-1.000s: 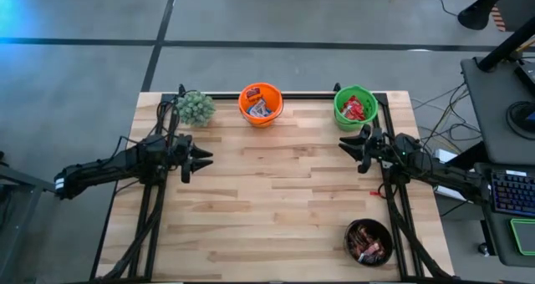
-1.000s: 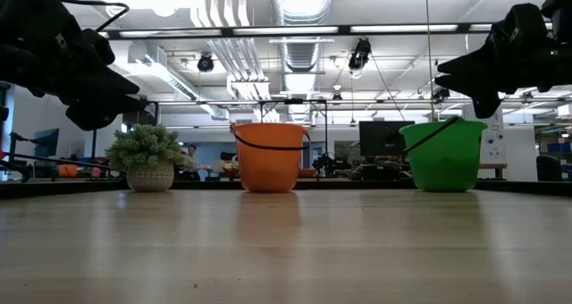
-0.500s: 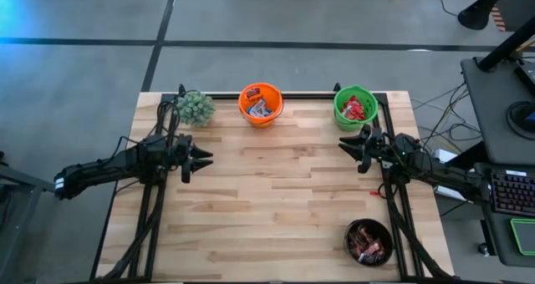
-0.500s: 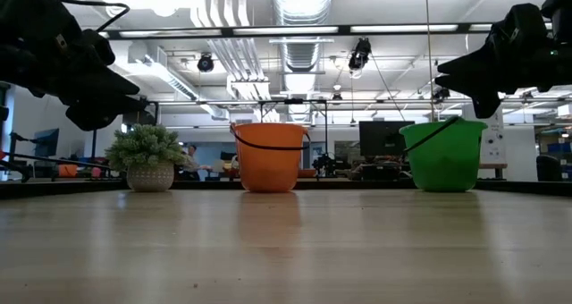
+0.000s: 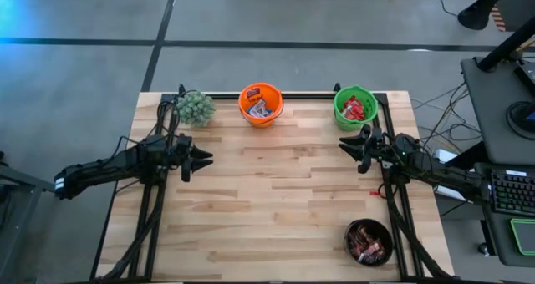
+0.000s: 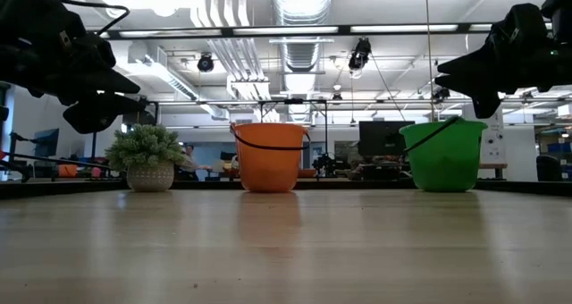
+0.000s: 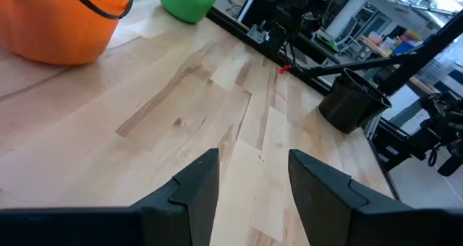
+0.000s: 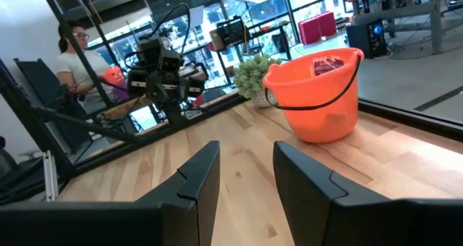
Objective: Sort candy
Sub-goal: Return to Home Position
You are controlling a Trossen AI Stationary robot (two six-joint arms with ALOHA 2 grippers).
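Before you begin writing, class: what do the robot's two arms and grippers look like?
The left arm and right arm are slim, jointed and matt black, with thin dark cables looping alongside. The left gripper and right gripper each have two flat, angular black fingers, with no visible markings.

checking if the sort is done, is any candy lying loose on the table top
No, the high view shows candy only inside the orange bucket, green bucket and black bucket, none on the table.
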